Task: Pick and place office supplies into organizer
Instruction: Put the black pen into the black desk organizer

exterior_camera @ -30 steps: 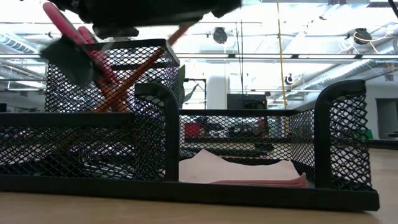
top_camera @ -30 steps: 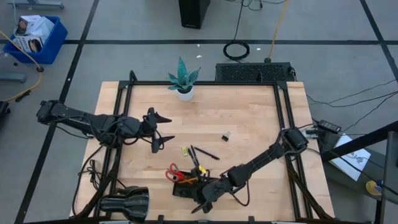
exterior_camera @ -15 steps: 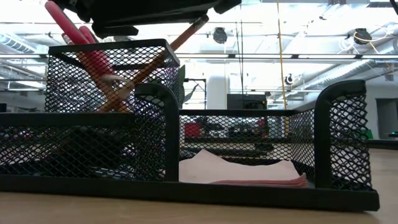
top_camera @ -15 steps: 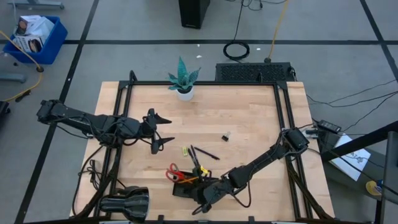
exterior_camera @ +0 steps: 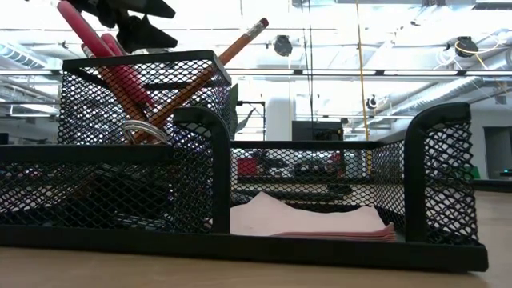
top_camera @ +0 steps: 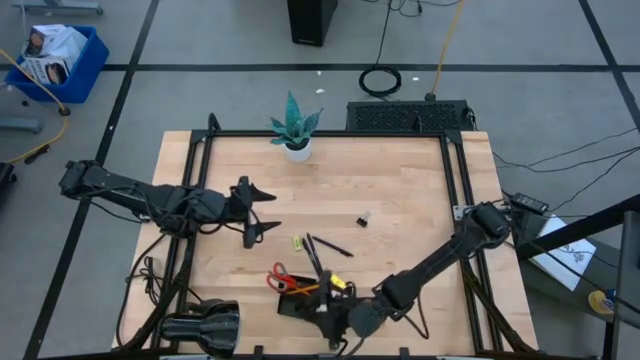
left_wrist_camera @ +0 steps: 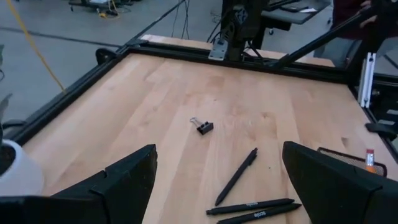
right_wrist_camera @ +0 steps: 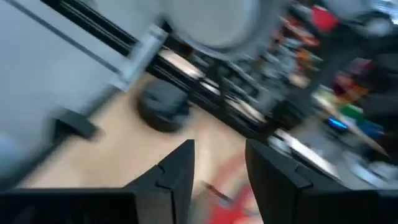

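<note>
The black mesh organizer [exterior_camera: 240,192] stands near the table's front edge [top_camera: 305,300]. An orange pencil [exterior_camera: 210,66] and red-handled scissors [exterior_camera: 108,56] lean in its tall compartment. The pale note pad [exterior_camera: 308,220] lies flat in its low compartment. My right gripper [exterior_camera: 132,18] hovers open just above the tall compartment, touching nothing [right_wrist_camera: 219,168]. My left gripper [top_camera: 258,210] waits open at the table's left. Black pens [left_wrist_camera: 239,177], a black clip [left_wrist_camera: 202,126] and a small yellow piece [top_camera: 298,242] lie on the table behind the organizer.
A potted teal plant [top_camera: 295,128] stands at the far edge. A black rounded lamp-like cylinder [top_camera: 200,328] sits at the near left corner. Bare wood lies between the clip and the far right corner [top_camera: 410,170].
My right gripper has opened and let go of the orange pencil, then risen and rolled. The pencil now leans free in the organizer's tall compartment, eraser end up.
</note>
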You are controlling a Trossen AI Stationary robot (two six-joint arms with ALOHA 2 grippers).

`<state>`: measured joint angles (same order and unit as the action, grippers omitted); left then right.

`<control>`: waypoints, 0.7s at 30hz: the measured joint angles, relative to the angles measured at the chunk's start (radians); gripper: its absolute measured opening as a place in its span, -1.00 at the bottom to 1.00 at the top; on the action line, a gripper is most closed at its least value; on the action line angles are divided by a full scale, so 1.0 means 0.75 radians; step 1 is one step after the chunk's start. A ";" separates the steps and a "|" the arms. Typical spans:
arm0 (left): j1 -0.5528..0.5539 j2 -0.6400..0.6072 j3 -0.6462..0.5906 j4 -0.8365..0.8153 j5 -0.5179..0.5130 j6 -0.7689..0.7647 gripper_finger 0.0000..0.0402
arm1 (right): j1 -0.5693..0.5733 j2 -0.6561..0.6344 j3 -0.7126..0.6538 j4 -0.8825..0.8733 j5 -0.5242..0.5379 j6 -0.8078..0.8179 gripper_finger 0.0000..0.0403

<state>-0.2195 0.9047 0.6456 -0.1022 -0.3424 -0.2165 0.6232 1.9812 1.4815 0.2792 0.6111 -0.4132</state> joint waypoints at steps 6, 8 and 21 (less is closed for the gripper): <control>0.000 0.031 0.000 -0.002 0.014 -0.030 0.74 | 0.040 -0.099 -0.003 -0.155 0.158 0.036 -0.34; 0.000 0.047 0.000 0.003 0.012 -0.042 0.74 | 0.043 -0.139 -0.043 -0.179 0.156 0.109 -0.34; 0.008 0.164 -0.001 0.009 -0.009 -0.060 0.74 | -0.010 -0.633 -0.970 0.565 0.233 0.308 -0.34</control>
<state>-0.2138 1.0274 0.6453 -0.0958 -0.3492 -0.2618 0.6160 1.5066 0.7538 0.7028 0.7859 -0.1823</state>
